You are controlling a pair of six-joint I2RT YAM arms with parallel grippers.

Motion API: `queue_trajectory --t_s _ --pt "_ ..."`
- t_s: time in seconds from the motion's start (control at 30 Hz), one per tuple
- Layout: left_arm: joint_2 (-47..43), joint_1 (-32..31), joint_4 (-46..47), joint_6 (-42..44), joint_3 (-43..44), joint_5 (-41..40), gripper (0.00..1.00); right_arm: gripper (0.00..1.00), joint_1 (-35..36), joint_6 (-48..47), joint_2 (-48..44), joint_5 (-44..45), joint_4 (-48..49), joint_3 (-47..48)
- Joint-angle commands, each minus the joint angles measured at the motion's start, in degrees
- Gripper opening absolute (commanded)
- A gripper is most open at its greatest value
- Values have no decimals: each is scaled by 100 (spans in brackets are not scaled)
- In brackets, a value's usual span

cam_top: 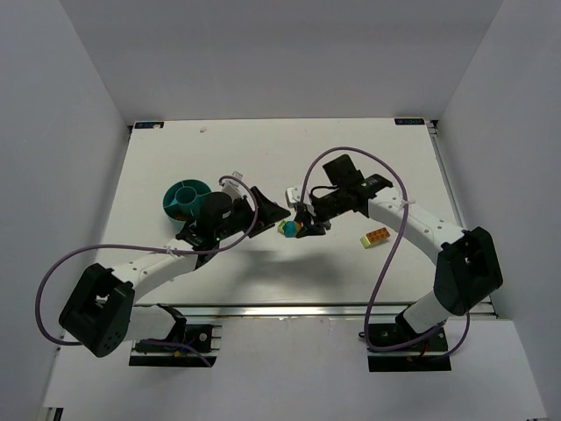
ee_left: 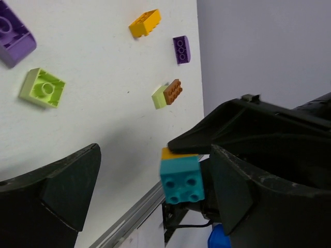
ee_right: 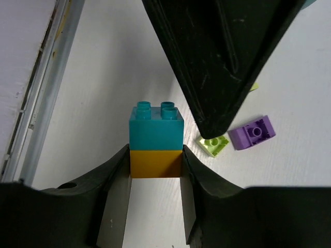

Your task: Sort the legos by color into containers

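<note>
White desk (cam_top: 263,149), walled in white, carries one teal bowl (cam_top: 186,200) at its left. The right end effector (ee_right: 155,157) grips one orange brick (ee_right: 155,163) with one cyan brick (ee_right: 155,128) stacked on it, near the desk's middle and well apart from the bowl. The left end effector (ee_left: 154,170) stands wide open just beside that stack, holding nothing. Loose on the desk lie a purple brick (ee_left: 13,33), a second purple brick (ee_left: 181,49), one lime brick (ee_left: 42,88), one loose orange brick (ee_left: 145,23) and one lime-and-brown pair (ee_left: 167,94).

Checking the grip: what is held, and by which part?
The right gripper clamps the cyan-and-orange lego stack by the orange brick's sides; left gripper open, empty.
</note>
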Motion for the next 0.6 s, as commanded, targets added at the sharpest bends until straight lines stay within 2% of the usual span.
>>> queue_trajectory --t_s 0.0,0.33,0.57 --pt "-7 -74 382 -13 169 49 91 0 39 471 -86 9 365 -98" --pt "-235 -100 594 -233 -244 172 84 0 48 901 106 88 699 59" --pt "-174 -127 778 -329 -323 243 73 0 101 1253 212 150 980 200"
